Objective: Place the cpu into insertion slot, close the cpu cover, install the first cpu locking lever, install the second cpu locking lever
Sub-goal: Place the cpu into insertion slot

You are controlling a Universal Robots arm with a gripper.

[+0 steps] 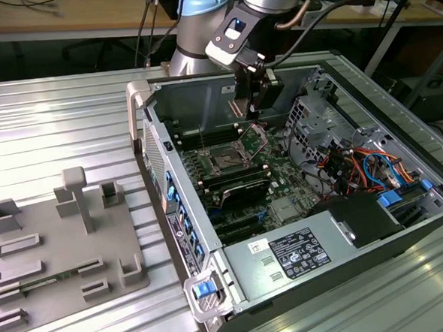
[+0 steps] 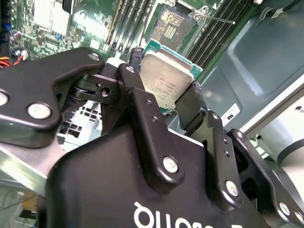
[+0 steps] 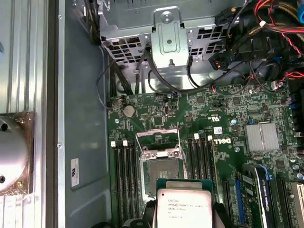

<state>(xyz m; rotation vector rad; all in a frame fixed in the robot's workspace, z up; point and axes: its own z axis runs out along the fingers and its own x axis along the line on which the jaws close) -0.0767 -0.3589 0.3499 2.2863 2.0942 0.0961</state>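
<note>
Ribbed metal tabletop (image 1: 53, 116) carries an open computer case (image 1: 194, 92); over its motherboard (image 3: 199, 102) the pincer (image 2: 164, 92) clamps the cpu (image 2: 166, 76) by opposite edges, near the insertion slot (image 3: 160, 172). Best lowered level, corners matched.

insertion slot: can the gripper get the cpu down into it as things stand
Probably yes. The gripper is shut on the cpu, held above the board near the insertion slot. The cpu cover stands swung up, so the socket's dark centre lies bare, and nothing shows between chip and slot.
</note>
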